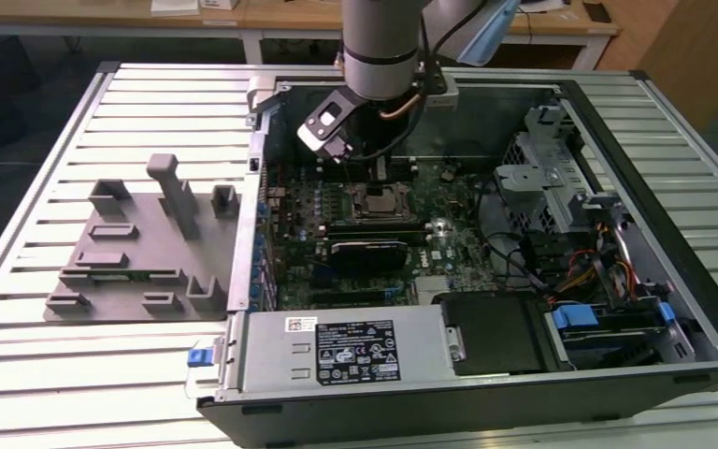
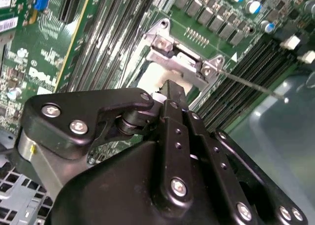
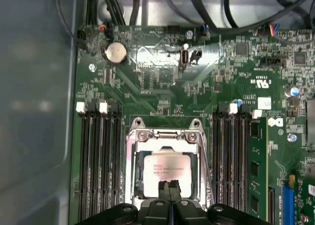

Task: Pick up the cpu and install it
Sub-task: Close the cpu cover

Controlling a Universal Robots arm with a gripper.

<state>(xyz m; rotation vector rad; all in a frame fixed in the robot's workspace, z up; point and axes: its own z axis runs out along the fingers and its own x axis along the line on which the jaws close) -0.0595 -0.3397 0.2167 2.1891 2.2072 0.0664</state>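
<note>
Gripper [image 3: 170, 186]: black, jaws pressed together, tips over the edge of the cpu [image 3: 166, 170]. Cpu: silvery-topped, lying flat in the open motherboard socket [image 3: 134, 136].

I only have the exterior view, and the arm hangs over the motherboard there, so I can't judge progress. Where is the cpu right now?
Observer: In the first wrist view the cpu lies flat inside the metal socket frame, silvery top facing up.
Operator: And what is the gripper doing with it?
Observer: In that same view the gripper has its jaws closed together. Their tips are over one edge of the cpu, not around it.
</note>
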